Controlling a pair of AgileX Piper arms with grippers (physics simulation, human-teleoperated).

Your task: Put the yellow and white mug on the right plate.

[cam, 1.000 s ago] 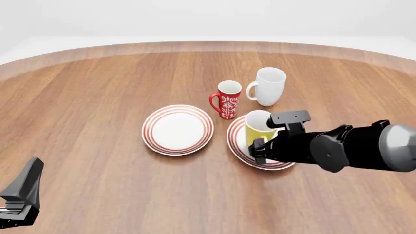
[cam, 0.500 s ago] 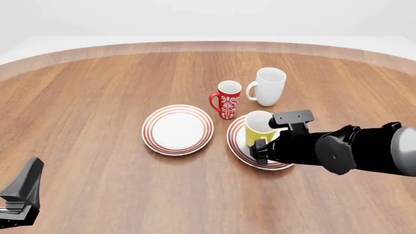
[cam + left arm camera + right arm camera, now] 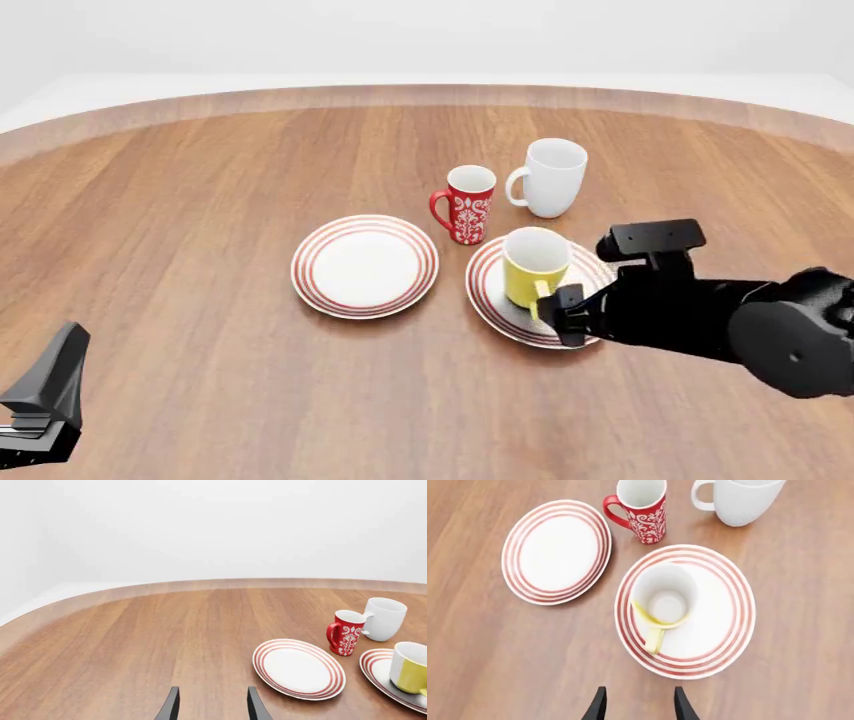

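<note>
Near edge, left: black left gripper (image 3: 211, 707), fingers spread with bare wooden tabletop (image 3: 187, 200) between them, clear of all crockery.

Near edge, right: black right gripper (image 3: 638, 705), fingers likewise spread and holding nothing, poised above the table just short of the right plate's rim.

Middle distance, right: round flat white plate with thin red concentric rings (image 3: 497, 308), the right plate, carrying the upright yellow mug with white interior and rim (image 3: 537, 263); mug toward the left part of the plate, handle turned toward the right gripper.

Middle distance, left: matching red-ringed white plate (image 3: 364, 265), lying beside the right plate, apart from it.

Farther back: red mug with white pattern (image 3: 467, 205), near the far rims of both plates; beyond and to its right, larger all-white mug (image 3: 550, 178), handle toward the red mug.
</note>
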